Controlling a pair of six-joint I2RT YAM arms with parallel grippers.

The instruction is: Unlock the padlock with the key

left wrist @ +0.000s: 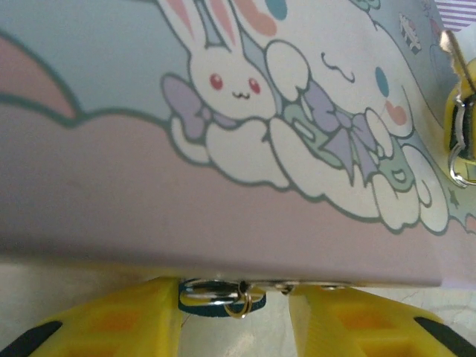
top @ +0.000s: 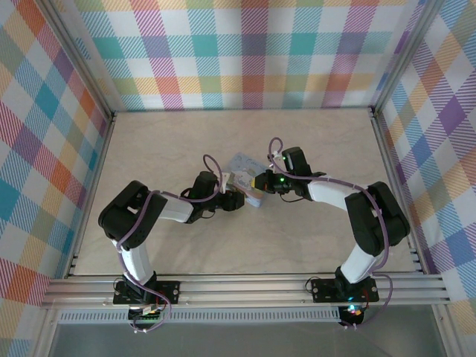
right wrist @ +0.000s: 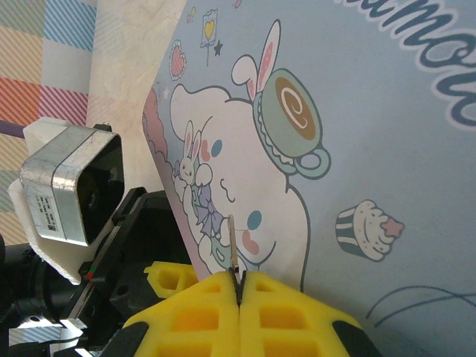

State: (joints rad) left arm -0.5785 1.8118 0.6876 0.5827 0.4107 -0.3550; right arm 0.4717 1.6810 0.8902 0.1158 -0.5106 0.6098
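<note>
Left wrist view, padlock (left wrist: 216,294) at the lower edge of the tin (left wrist: 111,186), partly hidden under it, left gripper (top: 242,199) fingers (left wrist: 111,327) parted either side with a gap, right gripper (right wrist: 239,281) pinched on the key (right wrist: 233,245) over the tin lid, bare table (top: 186,141) all round.

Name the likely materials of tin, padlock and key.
The tin looks like thin metal or card, with a satin printed face and sharp edges. The padlock has a bright shiny metal shackle and a bluish body, perhaps painted. The key is a thin dull sliver, likely metal.
</note>
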